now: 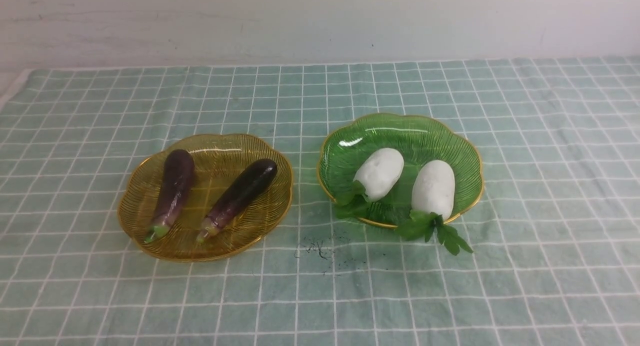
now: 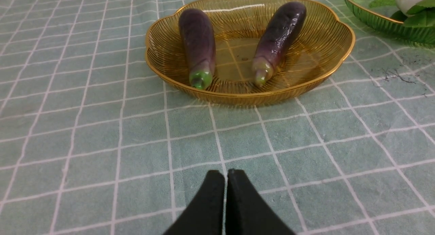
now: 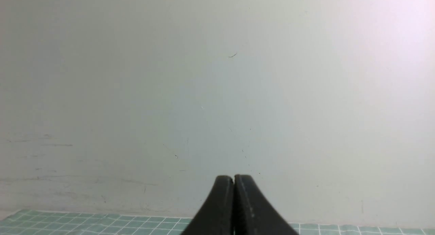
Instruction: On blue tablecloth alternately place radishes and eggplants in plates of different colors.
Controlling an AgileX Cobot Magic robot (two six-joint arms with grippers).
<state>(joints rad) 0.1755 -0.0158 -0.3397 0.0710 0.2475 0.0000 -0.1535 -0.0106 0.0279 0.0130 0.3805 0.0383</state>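
Note:
On the blue tablecloth (image 1: 320, 286), the amber plate (image 1: 150, 186) at the left holds two purple eggplants (image 1: 175, 191) (image 1: 240, 196). The green plate (image 1: 450, 146) at the right holds two white radishes (image 1: 380, 173) (image 1: 433, 188) with green leaves over its near rim. Neither gripper shows in the front view. My left gripper (image 2: 226, 174) is shut and empty, low over the cloth, short of the amber plate (image 2: 340, 31) with both eggplants (image 2: 197, 44) (image 2: 278, 38). My right gripper (image 3: 233, 179) is shut and empty, facing the pale wall.
A small dark smudge (image 1: 317, 248) marks the cloth between the plates, toward the front. A pale wall (image 1: 320, 21) rises behind the table. The cloth's left edge (image 1: 12, 93) shows at the far left. The green plate's rim (image 2: 373, 19) shows in the left wrist view.

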